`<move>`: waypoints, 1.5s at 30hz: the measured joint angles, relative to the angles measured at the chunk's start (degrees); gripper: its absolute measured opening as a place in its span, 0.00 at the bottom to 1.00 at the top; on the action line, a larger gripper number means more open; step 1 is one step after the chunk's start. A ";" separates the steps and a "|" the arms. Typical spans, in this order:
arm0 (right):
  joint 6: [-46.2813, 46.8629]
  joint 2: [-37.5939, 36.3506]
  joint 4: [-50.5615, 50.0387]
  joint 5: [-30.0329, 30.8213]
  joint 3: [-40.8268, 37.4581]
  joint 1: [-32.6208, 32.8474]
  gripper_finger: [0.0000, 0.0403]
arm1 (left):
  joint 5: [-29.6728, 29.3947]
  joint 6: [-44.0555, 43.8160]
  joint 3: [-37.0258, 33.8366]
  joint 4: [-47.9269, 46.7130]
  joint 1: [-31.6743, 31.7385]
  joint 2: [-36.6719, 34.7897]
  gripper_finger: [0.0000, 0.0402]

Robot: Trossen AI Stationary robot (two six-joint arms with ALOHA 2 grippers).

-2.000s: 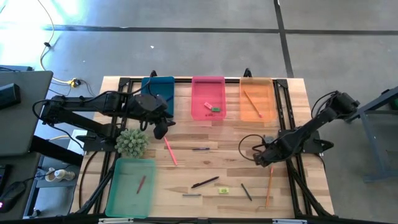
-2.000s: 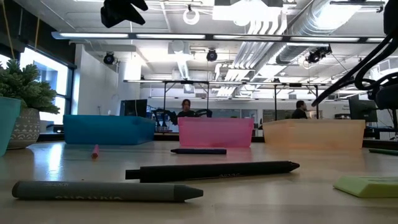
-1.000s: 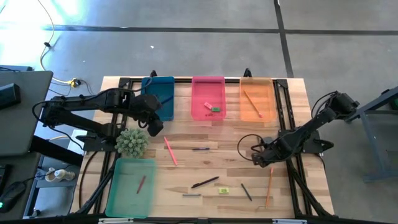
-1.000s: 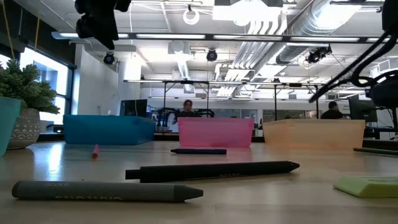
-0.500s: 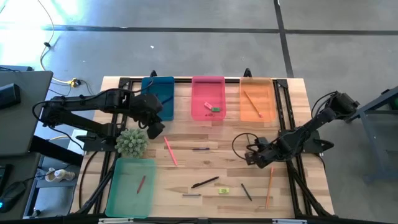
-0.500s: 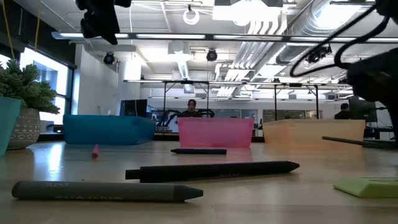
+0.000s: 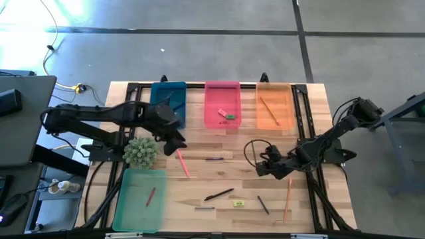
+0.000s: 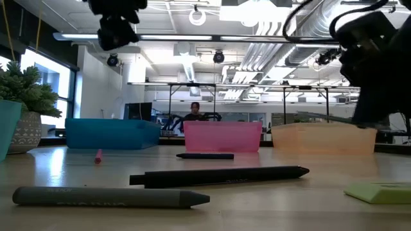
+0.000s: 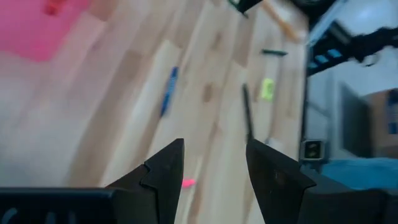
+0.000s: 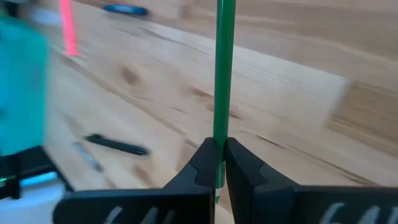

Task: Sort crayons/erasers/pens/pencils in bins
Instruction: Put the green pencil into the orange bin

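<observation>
My right gripper (image 7: 261,167) hangs over the table's right half, shut on a green pencil (image 10: 222,62). My left gripper (image 7: 175,142) stands open above the table beside the potted plant, with nothing between its fingers (image 9: 214,168), just on the far side of a long pink stick (image 7: 181,161). A blue pen (image 7: 214,159), a black pen (image 7: 218,194), a grey crayon (image 7: 204,208), a yellow eraser (image 7: 239,203), a dark pencil (image 7: 263,204) and an orange pencil (image 7: 287,199) lie flat on the wood. The blue (image 7: 168,99), pink (image 7: 222,105) and orange (image 7: 274,106) bins line the far edge; the green bin (image 7: 140,199) sits near left. My right gripper pinches the green pencil's shaft (image 10: 219,144) between its two fingers. The pencil runs crosswise to the fingers. It is lifted clear of the table and shows nearly level in the low view (image 8: 324,117). How far from its end I have it is hidden by the fingers.
A potted plant (image 7: 140,152) stands at the left, next to my left arm. The pink bin holds small erasers, the orange bin an orange pencil, the green bin a red crayon (image 7: 151,196). Black frame rails run along the table's sides.
My right gripper has shut, moved toward the table's left and risen; the green pencil has come up off the table with it. My left gripper, still open, has moved from the blue bin toward the near edge and down, over the pink stick.
</observation>
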 joint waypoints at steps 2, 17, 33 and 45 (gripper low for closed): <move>-1.53 0.00 2.55 1.40 0.01 -0.08 0.01 | 2.25 -1.49 -3.45 6.64 0.02 0.03 0.40; -17.70 -0.02 20.77 10.23 0.83 -2.63 0.01 | 5.56 -4.60 -11.62 33.08 -0.28 0.07 0.40; -35.89 -0.02 15.15 9.57 13.24 -5.71 0.01 | 4.64 -4.36 -11.59 37.17 -5.80 0.07 0.40; -49.72 2.09 15.28 10.29 22.11 -6.26 0.01 | -2.26 -4.36 -11.57 50.47 -7.10 0.57 0.40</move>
